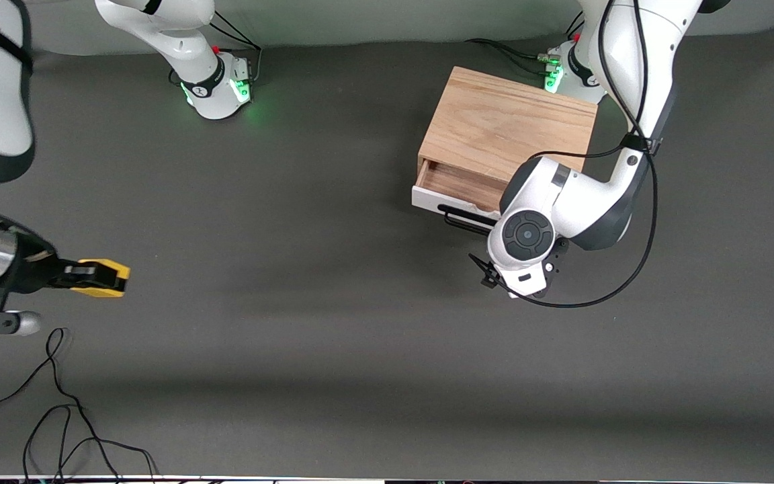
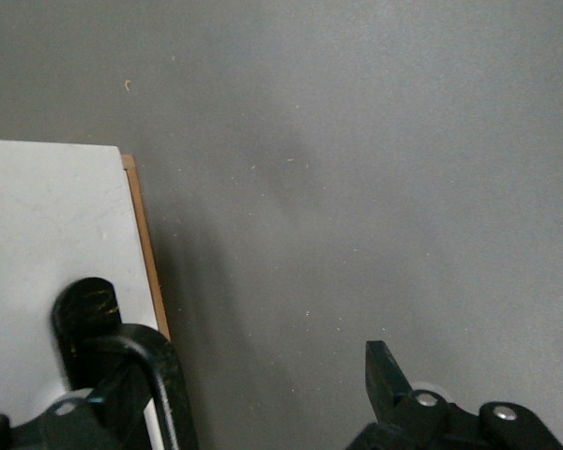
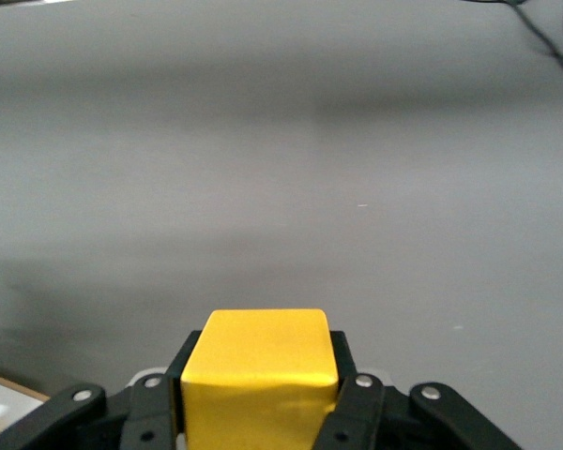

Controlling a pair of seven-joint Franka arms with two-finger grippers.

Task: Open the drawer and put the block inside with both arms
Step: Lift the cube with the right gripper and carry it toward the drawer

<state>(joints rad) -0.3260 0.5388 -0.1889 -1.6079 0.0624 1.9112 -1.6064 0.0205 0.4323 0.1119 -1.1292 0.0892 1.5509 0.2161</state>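
Observation:
The wooden cabinet stands near the left arm's base. Its drawer is pulled partly out, showing the wood interior, the white front and the black wire handle. The left arm's wrist hangs over the handle's end and hides its gripper there. In the left wrist view my left gripper is open, with the handle just inside one finger and the other finger far off it. My right gripper is shut on the yellow block, held over the table at the right arm's end.
Loose black cables lie on the grey table near the front camera at the right arm's end. The left arm's cable loops down beside its wrist. The green-lit bases stand along the table's back edge.

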